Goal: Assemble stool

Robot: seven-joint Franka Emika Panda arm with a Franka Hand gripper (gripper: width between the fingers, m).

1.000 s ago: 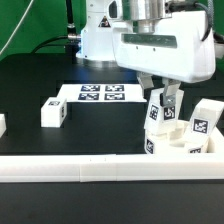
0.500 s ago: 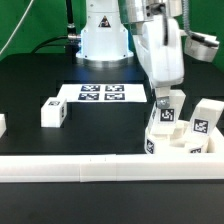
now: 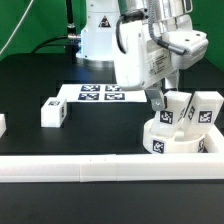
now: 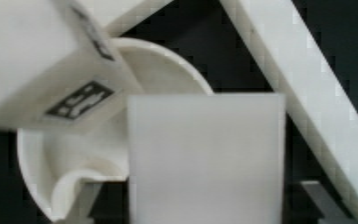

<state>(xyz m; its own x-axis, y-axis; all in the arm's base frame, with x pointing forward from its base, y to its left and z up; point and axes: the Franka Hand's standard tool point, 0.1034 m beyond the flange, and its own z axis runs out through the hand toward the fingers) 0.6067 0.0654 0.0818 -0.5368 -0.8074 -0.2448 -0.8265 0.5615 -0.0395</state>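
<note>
A black table (image 3: 30, 90) fills the scene in the exterior view, with a white robot arm (image 3: 105, 30) rising from its far side and reaching down toward the exterior view's right. A long white border rail (image 3: 90, 168) runs across the near edge of the table. Just behind that rail, at the exterior view's right, sits the stool's round white seat disc (image 3: 182, 146), flat on the table with a black-and-white tag on its side wall. The marker board (image 3: 100, 93) lies flat near the middle of the table, in front of the arm's base. Two leg blocks stand upright on the seat disc: the held leg block (image 3: 180, 108), tilted slightly, and a second leg block (image 3: 208, 108) just beside it toward the exterior view's right, each showing a square tag. The gripper (image 3: 165, 102) is lowered over the disc, its fingers clamped on the held leg block near its upper end. In the wrist view the held leg block (image 4: 202, 155) appears as a plain white rectangle in front of the curved seat disc (image 4: 158, 75), with the second leg block (image 4: 43, 65) and its tag alongside and the border rail (image 4: 300, 80) crossing diagonally. A loose leg block (image 3: 53, 112) lies well apart on the table at the exterior view's left. A small white piece (image 3: 2, 124) is cut off by the picture's edge there; what it is cannot be told.
</note>
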